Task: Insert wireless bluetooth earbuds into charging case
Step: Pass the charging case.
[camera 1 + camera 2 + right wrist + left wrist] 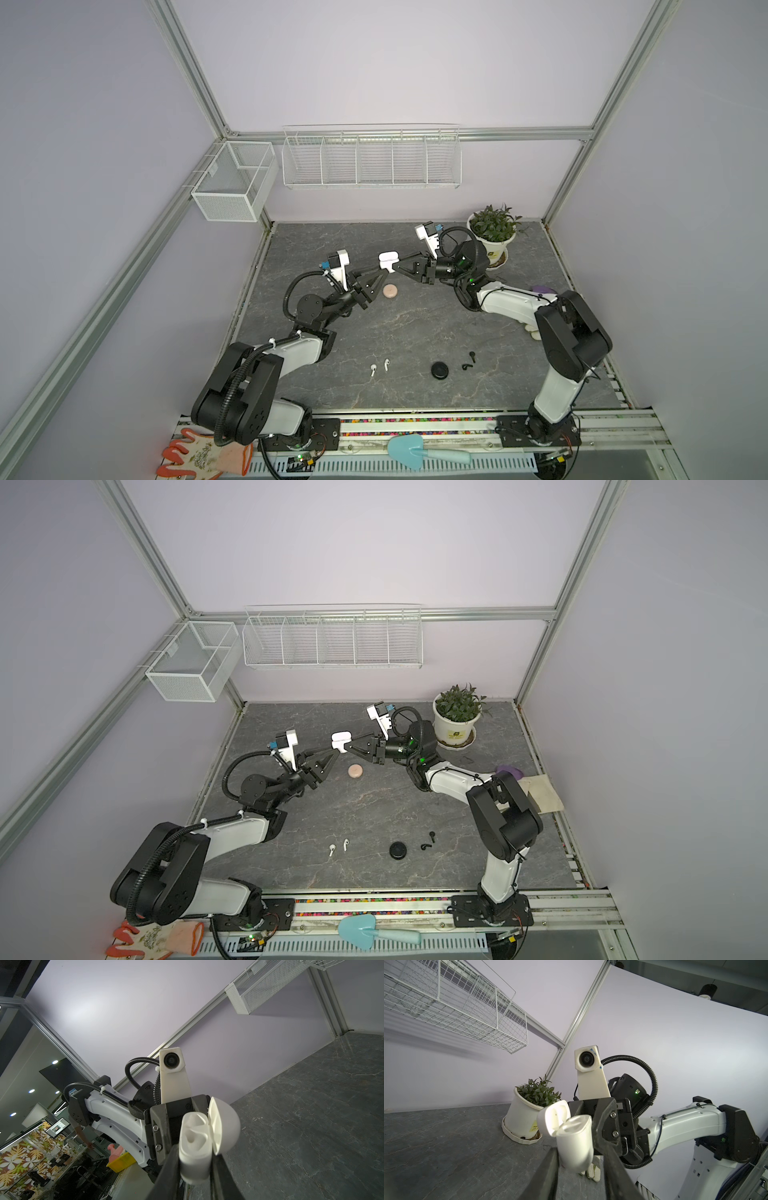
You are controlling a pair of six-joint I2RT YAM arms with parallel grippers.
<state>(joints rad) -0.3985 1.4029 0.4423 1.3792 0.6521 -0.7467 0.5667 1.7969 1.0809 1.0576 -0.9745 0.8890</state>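
1. Nearest me, on the front part of the bench (415,324), the two white earbuds (373,370) lie flat and just beside each other. As far as I can tell at this size, their stems run near-to-far with the heads at the far end. To my right of them sits the round black case (440,370), with the two black earbuds (466,367) near it.

2. Mid-bench, the pink case (390,291) rests alone, closed.

3. Beyond it, off the bench, both tools meet at the white case (388,259). My right tool (397,266) is clamped on the case body. The right wrist view shows the body squeezed between both fingers, lid (224,1126) swung back and both sockets empty. My left tool (384,271) is narrowed around the lower end of the same case. One finger seems to touch, but I cannot tell whether it truly grips.

4. Finding: the white earbuds lie well apart from the case, toward me and below it, on the left arm's side. I judge the right tool the one to fetch them once the left holds the case, mouth up. The pick would need the fingers set across the stem, not along it.
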